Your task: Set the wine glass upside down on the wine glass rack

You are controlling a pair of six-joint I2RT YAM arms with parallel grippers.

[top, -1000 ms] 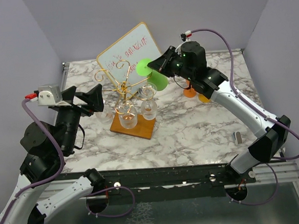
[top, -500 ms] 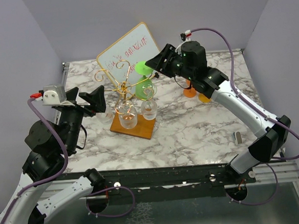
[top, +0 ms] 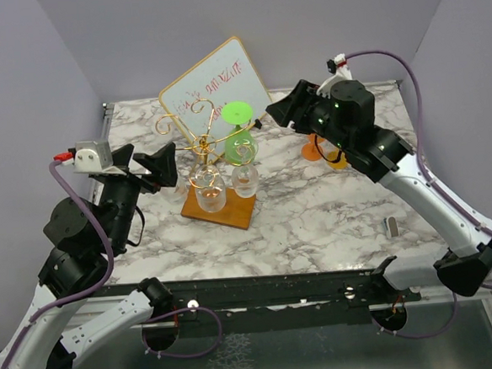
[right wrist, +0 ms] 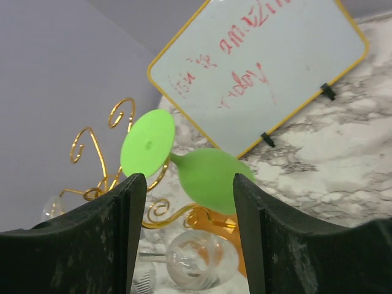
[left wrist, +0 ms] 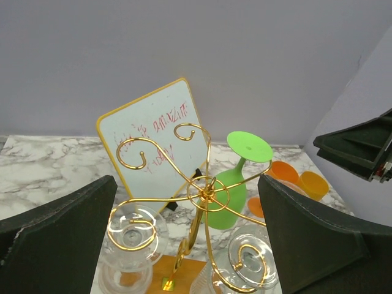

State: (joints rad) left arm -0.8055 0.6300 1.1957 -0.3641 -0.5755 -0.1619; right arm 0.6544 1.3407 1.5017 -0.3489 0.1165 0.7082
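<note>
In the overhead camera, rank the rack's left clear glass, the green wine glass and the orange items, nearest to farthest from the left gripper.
From the left gripper:
1. Clear glass, left side of the wine glass rack.
2. Green wine glass, rack's back right.
3. Orange items, far right.

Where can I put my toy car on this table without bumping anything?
The widest bare marble table top lies between the wine glass rack, the small grey piece and the near edge. Behind, it is crowded: the whiteboard, the green glass on the rack and the orange pieces stand close together.
</note>
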